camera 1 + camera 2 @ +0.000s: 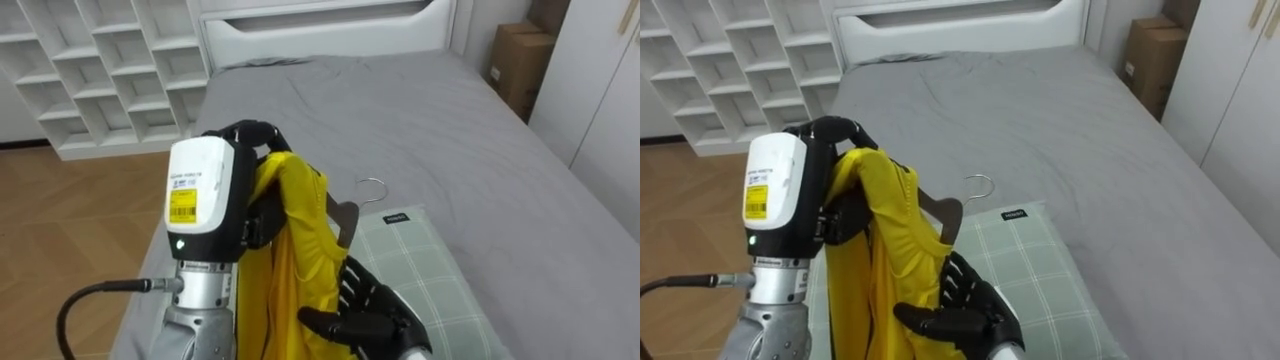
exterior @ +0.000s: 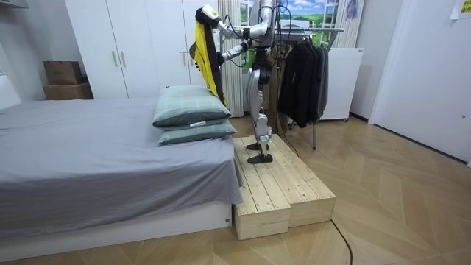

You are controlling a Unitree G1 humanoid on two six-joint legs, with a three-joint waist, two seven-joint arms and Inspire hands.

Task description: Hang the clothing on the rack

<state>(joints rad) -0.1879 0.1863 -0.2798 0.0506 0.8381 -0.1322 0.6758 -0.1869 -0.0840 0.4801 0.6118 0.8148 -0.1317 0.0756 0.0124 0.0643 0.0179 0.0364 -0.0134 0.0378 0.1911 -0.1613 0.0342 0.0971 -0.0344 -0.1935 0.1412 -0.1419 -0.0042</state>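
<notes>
A yellow garment point(image 1: 290, 260) hangs on a wooden hanger point(image 1: 346, 222), whose metal hook point(image 1: 373, 185) points right, away from me. My left hand point(image 1: 248, 140) is raised, with its fingers curled over the top of the garment at the hanger's shoulder. My right hand point(image 1: 368, 312) sits lower, at the garment's right side. Its fingers are fairly straight against the cloth and its thumb reaches across the front. In the room view I stand on a wooden platform point(image 2: 283, 193) at the bed's pillow end, holding the yellow garment point(image 2: 208, 62) up high.
Below the garment lies a green checked pillow point(image 1: 425, 275) on the grey bed point(image 1: 400, 110). White cubby shelves point(image 1: 100, 70) stand at the far left and cardboard boxes point(image 1: 520, 60) at the far right. Behind me is a clothes rack with dark clothes point(image 2: 303, 73).
</notes>
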